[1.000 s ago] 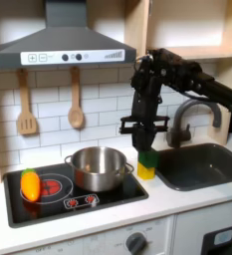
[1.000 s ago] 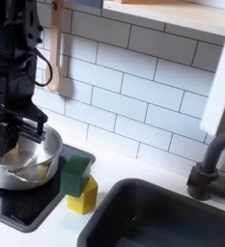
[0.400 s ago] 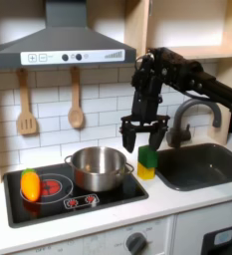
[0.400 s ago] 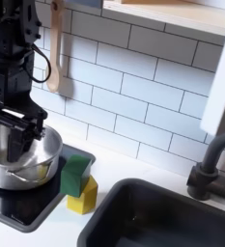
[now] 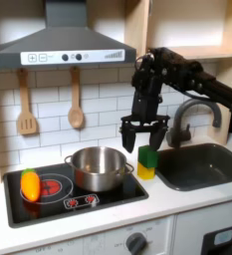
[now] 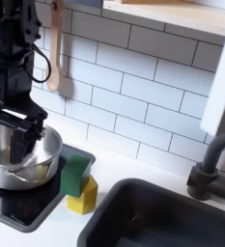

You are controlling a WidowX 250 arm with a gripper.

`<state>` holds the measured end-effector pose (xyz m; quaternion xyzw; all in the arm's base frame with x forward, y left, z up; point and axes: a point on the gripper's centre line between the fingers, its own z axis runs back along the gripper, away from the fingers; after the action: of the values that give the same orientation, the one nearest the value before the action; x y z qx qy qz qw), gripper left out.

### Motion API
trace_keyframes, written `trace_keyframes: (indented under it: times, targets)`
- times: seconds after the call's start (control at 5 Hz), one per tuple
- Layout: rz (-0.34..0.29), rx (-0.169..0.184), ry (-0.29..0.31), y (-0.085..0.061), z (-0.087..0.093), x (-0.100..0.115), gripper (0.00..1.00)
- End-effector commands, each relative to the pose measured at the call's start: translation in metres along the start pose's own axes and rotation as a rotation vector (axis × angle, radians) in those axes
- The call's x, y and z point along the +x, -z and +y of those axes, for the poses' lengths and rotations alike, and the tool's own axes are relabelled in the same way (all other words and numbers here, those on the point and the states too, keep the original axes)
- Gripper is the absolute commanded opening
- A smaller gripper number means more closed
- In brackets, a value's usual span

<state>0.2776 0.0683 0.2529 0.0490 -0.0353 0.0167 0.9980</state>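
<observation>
Now, sponge (image 5: pixel 146 161): we are seeing a two-layer block, green on top and yellow below, standing on the counter between the stove (image 5: pixel 48 204) and the sink (image 5: pixel 202 164).
Sponge, second exterior view (image 6: pixel 79 181): green part is sitting slightly askew on the yellow base, clear of the stove's edge.
Gripper (image 5: pixel 145 137): we are watching it hanging off to the side of the sponge, fingers spread, grasping nothing.
Pot (image 5: pixel 98 167): steel, sitting just left of the sponge in the first exterior view.
</observation>
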Motion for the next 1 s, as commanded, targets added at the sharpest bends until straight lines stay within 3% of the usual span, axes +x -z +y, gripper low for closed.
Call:
trace_keyframes:
  times: [0.0, 0.8]
  targets:
    - [-0.01, 0.016, 0.013, 0.011, 0.011, 0.011, 1.0]
    - [-0.077, 0.026, -0.007, 0.046, 0.027, 0.058, 1.0]
